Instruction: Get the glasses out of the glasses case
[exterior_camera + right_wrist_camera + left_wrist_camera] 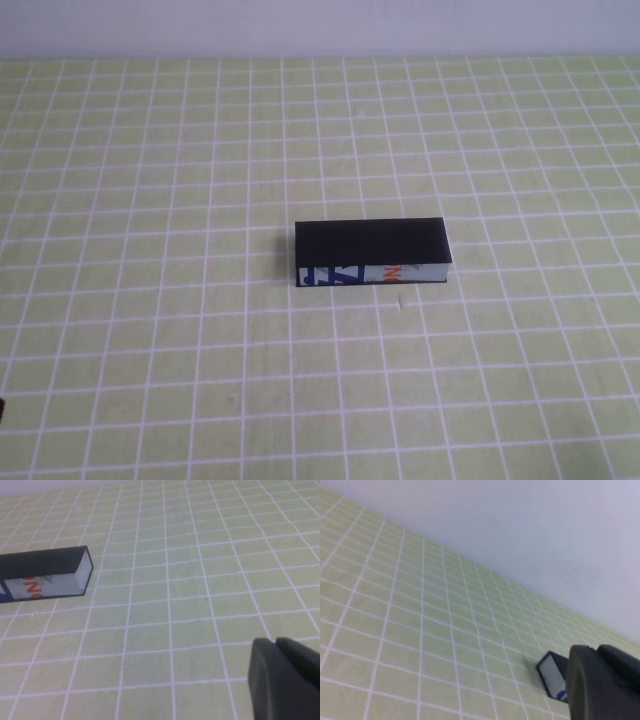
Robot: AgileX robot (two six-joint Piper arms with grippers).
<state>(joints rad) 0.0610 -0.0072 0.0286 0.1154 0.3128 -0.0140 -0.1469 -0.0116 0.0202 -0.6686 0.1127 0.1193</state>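
Observation:
The glasses case (371,252) is a long black box lying in the middle of the checked green table, lid closed, with its white side with blue and orange print facing the robot. The glasses are hidden. Only a small edge of a gripper shows in the high view. In the left wrist view my left gripper (596,652) is shut and empty, well away from the case (551,675), which its fingers partly cover. In the right wrist view my right gripper (275,645) is shut and empty, low over the cloth and far from the case (45,572).
The green cloth with white grid lines (150,300) covers the whole table. A pale wall (320,25) runs along the far edge. A small dark part (2,408) shows at the left edge of the high view.

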